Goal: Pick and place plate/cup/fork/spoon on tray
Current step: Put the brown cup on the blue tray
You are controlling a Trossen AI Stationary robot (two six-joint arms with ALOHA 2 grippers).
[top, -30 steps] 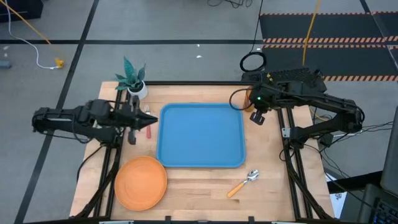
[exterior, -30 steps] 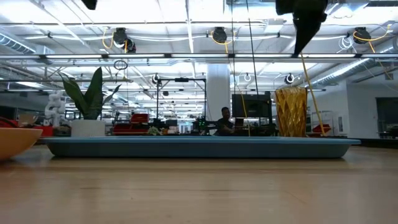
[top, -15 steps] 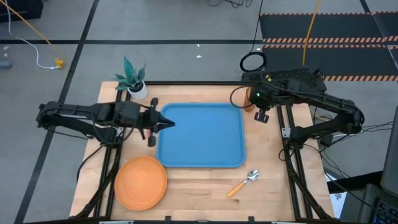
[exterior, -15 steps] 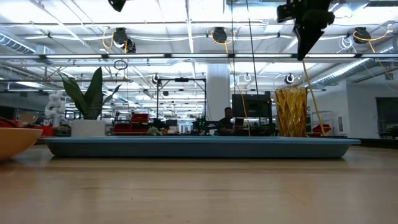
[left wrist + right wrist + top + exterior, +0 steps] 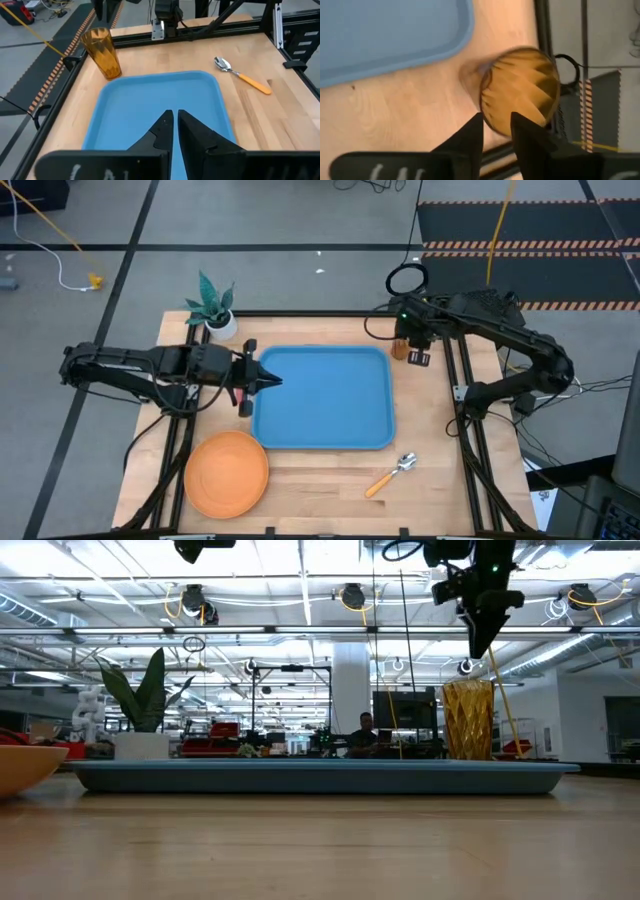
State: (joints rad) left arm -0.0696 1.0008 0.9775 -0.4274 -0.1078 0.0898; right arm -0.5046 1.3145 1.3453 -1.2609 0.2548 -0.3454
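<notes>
Amber faceted cup under right fingers narrowly parted, left fingers nearly closed.

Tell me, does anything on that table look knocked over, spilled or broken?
Nothing stands out. The cup stands upright beside the tray, the plate and spoon lie flat on the wood, and the plant pot is upright. The tray holds nothing yet.

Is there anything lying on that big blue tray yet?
Nothing rests on the tray: its blue floor shows bare. The left gripper hangs over its left edge, hiding a small patch beneath. The cup, spoon and plate sit outside it.
</notes>
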